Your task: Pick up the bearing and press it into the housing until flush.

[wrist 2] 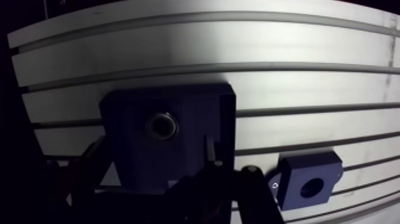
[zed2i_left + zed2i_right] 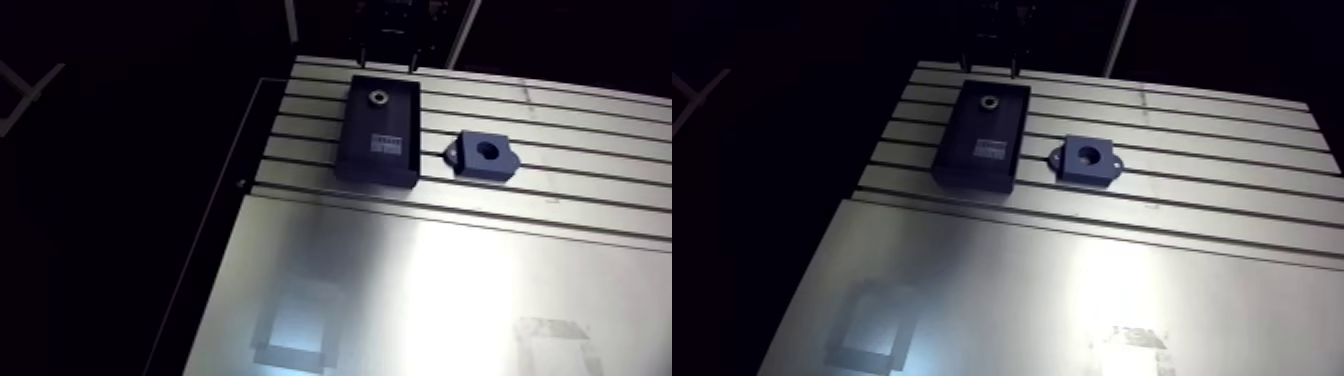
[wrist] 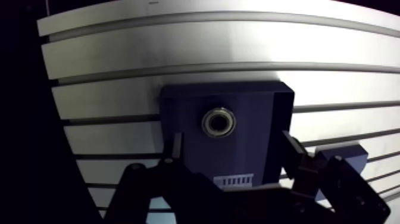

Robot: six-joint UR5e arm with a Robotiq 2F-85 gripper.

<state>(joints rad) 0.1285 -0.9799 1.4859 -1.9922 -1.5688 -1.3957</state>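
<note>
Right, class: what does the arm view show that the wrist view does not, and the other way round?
Only the arm view: the smooth plate adjoining the slotted table. Only the wrist view: the gripper seen plainly, fingers apart and empty, over the dark tray. Both: the bearing lying in that tray, and the blue housing beside it, its bore empty.

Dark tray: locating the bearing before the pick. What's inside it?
The bearing lies inside the tray near one end, a white label mid-floor. In the wrist view the gripper covers part of the floor.
</note>
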